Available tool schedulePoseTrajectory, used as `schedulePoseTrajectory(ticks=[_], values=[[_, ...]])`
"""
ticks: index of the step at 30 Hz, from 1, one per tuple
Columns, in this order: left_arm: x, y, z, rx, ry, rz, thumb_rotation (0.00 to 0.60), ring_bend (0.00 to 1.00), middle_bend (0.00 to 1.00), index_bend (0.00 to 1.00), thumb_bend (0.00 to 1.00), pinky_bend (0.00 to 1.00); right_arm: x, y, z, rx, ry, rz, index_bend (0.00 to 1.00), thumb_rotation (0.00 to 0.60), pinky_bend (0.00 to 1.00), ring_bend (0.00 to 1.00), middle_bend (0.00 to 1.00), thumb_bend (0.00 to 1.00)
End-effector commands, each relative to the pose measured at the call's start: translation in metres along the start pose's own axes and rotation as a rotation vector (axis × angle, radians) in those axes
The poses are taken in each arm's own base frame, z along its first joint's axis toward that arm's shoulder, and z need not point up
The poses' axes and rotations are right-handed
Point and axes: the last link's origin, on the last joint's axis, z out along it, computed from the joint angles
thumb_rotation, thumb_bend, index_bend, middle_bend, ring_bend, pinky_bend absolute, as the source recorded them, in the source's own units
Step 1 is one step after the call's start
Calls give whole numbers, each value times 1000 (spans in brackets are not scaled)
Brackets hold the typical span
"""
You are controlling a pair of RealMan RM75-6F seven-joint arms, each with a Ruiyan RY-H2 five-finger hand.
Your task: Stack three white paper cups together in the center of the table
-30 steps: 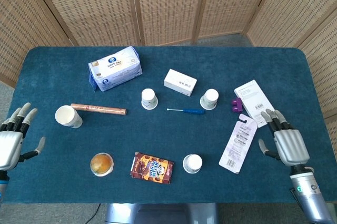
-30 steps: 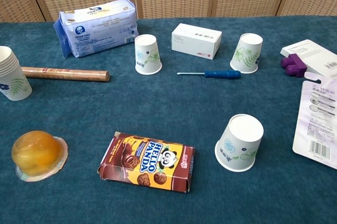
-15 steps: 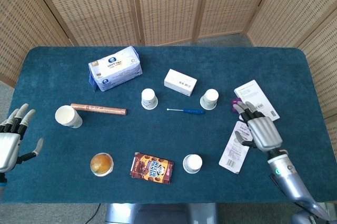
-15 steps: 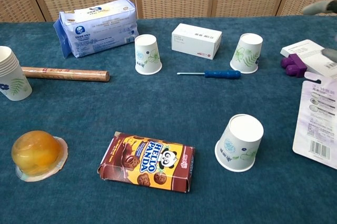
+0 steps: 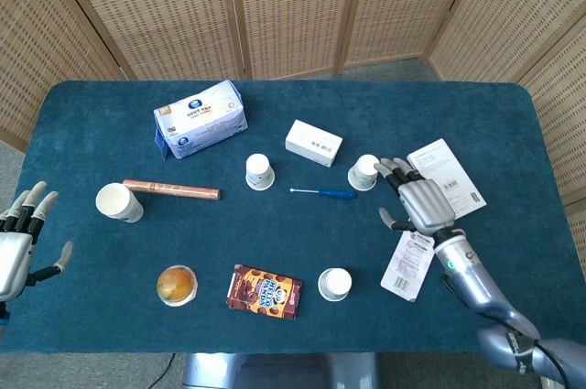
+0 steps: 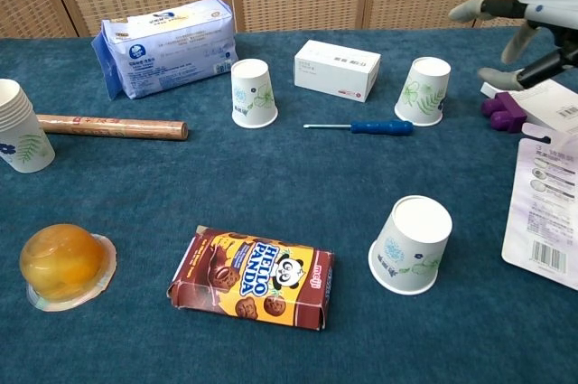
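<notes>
Three white paper cups stand upside down on the blue desk (image 5: 513, 124). The middle cup (image 5: 260, 171) sits near the centre, just right of a copper-coloured tube (image 5: 171, 190). The right cup (image 5: 364, 172) stands beyond the handle end of a blue screwdriver (image 5: 325, 193), and the near cup (image 5: 335, 284) stands toward the front edge, just right of a brown biscuit box (image 5: 265, 291). A separate stack of cups (image 5: 119, 202) stands mouth up at the left, touching the end of the tube.

The right robot hand (image 5: 417, 201) hovers just beside the right cup, its fingers spread wide and holding nothing; in the chest view it (image 6: 524, 32) hangs above the desk to the right of that cup (image 6: 423, 90). Under and beside it lie a small purple object (image 6: 504, 110), a white booklet (image 5: 444, 175) and a flat blister pack (image 5: 409, 264).

The left robot hand (image 5: 20, 241) stays over the left edge of the desk, fingers apart and empty.

Farther back lie a pack of tissues (image 5: 199, 118) and a small white box (image 5: 313, 142). A round orange jelly cup (image 5: 177, 285) sits near the front left.
</notes>
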Motion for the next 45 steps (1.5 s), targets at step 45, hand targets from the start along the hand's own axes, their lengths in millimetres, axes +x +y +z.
schedulePoseTrajectory(ticks=[45], values=[[0,-3,-6,12,20,-3,295,0,0,0,467,203,-29,6,108,-100,-109,-67,0,424,322,0,0,493]])
